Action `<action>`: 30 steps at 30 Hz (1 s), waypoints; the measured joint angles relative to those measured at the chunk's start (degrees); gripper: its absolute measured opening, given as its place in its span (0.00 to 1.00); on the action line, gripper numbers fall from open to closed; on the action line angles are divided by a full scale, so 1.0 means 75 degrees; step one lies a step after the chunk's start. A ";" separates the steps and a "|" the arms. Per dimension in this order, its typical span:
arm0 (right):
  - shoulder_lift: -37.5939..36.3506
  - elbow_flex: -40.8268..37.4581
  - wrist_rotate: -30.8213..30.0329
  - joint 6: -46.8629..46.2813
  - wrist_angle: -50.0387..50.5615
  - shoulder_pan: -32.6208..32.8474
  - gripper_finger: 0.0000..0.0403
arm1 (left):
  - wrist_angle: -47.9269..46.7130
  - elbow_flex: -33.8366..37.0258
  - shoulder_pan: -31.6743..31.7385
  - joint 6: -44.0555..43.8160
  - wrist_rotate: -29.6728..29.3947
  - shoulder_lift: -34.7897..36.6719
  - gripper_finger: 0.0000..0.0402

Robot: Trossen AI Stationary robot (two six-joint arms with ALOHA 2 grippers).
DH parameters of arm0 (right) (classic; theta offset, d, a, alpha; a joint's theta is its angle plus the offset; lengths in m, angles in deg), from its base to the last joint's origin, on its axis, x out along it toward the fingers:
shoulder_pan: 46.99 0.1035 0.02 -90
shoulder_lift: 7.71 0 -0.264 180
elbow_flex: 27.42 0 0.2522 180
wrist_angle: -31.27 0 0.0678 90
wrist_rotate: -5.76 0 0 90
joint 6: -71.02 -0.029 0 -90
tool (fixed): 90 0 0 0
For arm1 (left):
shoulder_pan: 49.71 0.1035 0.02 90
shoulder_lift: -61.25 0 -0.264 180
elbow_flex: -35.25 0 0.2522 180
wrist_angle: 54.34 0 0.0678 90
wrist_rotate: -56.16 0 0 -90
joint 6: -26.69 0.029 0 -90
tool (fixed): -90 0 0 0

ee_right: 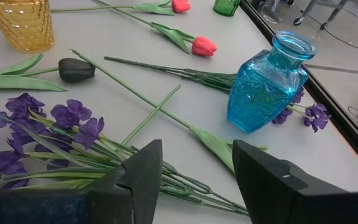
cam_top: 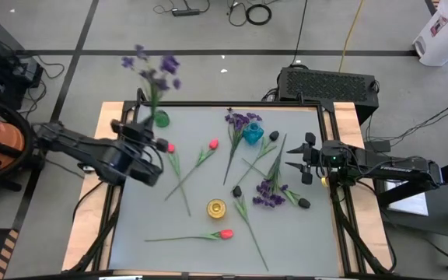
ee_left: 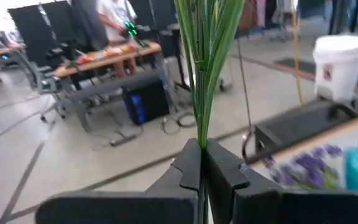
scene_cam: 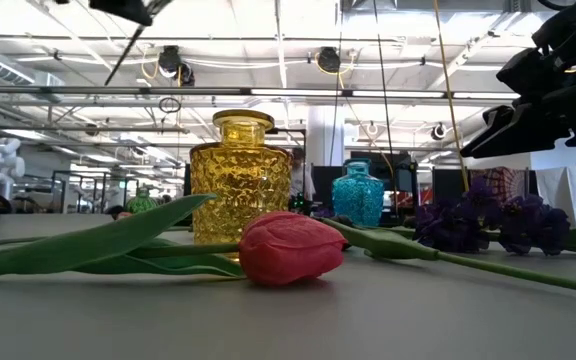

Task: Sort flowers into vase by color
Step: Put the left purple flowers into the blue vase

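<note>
My left gripper (cam_top: 148, 131) is raised over the table's far left and is shut on a purple flower (cam_top: 154, 71), above a small green vase (cam_top: 162, 119). Red tulips (cam_top: 213, 144) (scene_cam: 288, 247), near-black tulips (cam_top: 237, 190) and more purple flowers (cam_top: 269, 194) lie flat on the grey table. A blue vase (cam_top: 253, 132) stands at the far middle and a yellow vase (cam_top: 217, 208) near the front. At the right, my right gripper (cam_top: 306, 159) hovers open over the purple flowers (ee_right: 36, 124), touching nothing. My left gripper pinches the purple flower's green stem and leaves (ee_left: 201, 134) between its two fingers (ee_left: 225, 171), which lie across the stem. The stem rises from the fingers with the blooms (cam_top: 160, 66) on top. The flower is lifted clear of the table.
The table has a black raised frame (cam_top: 208, 103) along its far edge and sides. Long green stems (cam_top: 247, 167) cross one another around the blue vase. A bare patch of table lies at the near left (cam_top: 142, 210). A person stands in the room beyond.
</note>
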State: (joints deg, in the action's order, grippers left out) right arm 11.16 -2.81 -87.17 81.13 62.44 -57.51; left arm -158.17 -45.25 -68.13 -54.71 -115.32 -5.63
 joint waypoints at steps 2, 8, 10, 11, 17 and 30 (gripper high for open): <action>-0.0003 0.0000 0.0002 0.0000 0.0000 0.0002 0.46 | -0.0001 0.0344 0.0130 0.0152 -0.0259 0.0463 0.03; 0.0000 0.0000 0.0003 0.0000 0.0002 0.0003 0.46 | -0.0003 0.1307 0.0522 0.0454 -0.1093 0.1696 0.03; -0.0002 0.0000 0.0003 0.0000 -0.0002 0.0001 0.46 | 0.0003 0.1556 0.0643 0.0518 -0.1126 0.2074 0.03; -0.0001 0.0000 0.0001 0.0000 0.0000 0.0002 0.46 | 0.0003 0.1694 0.0704 0.0521 -0.1147 0.2257 0.03; 0.0000 0.0000 0.0003 0.0000 0.0000 0.0003 0.46 | 0.0000 0.2558 0.0976 0.0309 -0.1148 0.3271 0.03; 0.0000 0.0000 0.0003 0.0000 0.0000 0.0000 0.46 | 0.1633 0.3249 0.0601 0.1134 -0.1148 0.3861 0.03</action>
State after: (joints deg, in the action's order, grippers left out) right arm 11.16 -2.81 -87.16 81.13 62.44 -57.51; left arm -145.91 -20.88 -63.62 -46.21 -123.93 23.33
